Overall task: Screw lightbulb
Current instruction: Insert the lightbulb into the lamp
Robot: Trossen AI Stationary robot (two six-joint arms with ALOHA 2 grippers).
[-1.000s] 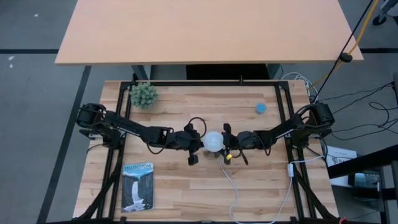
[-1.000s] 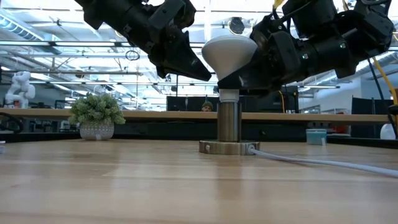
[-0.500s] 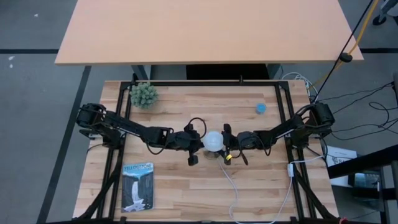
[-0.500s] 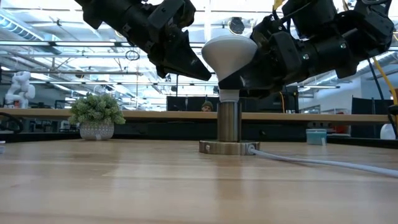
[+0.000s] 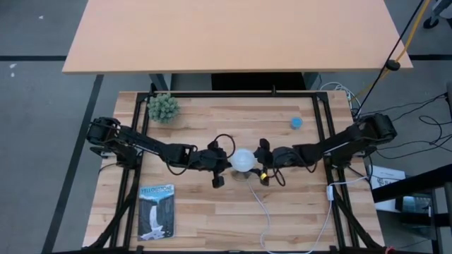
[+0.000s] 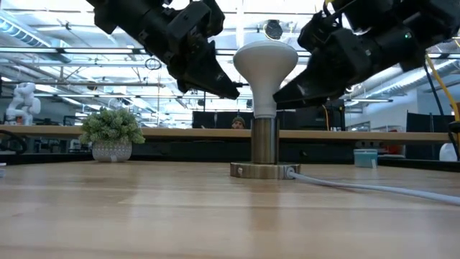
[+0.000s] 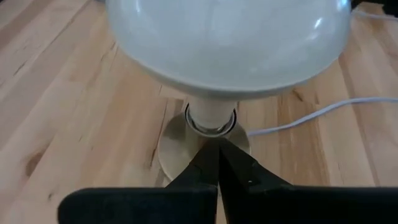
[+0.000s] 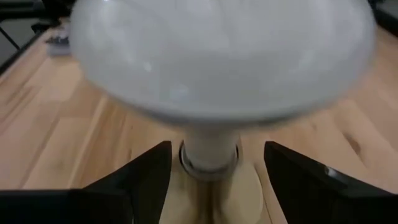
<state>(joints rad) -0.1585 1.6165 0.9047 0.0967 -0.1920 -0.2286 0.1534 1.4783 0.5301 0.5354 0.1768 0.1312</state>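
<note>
Backing off from the bulb (image 6: 265, 66), the right gripper (image 6: 287, 97) has let go since a second ago: its jaws, which then pinched the bulb's tapering body, now stand wide apart just beside it, and the right arm's elbow has swung outward toward the tabletop's (image 5: 212, 212) edge. From the right wrist, the two dark fingers (image 8: 298, 180) flank the bulb's neck without touching it. The bulb itself has not shifted; it stands upright, dome on top, with its narrow end seated in the metal socket (image 6: 264, 141) near the middle of the tabletop. The socket's round base (image 6: 263, 170) lies flat on the wood, and a white cord (image 6: 374, 185) runs off from it toward the right side. The left gripper (image 6: 228, 90) has kept its place on the other side of the bulb, close beside the taper, with its jaws pressed shut on nothing; its wrist camera shows the fingertips (image 7: 217, 163) meeting in a point aimed at the bulb's neck. Farther off are a small potted plant (image 5: 164, 107), a blue cap (image 5: 296, 123) and a booklet (image 5: 156, 211).
</note>
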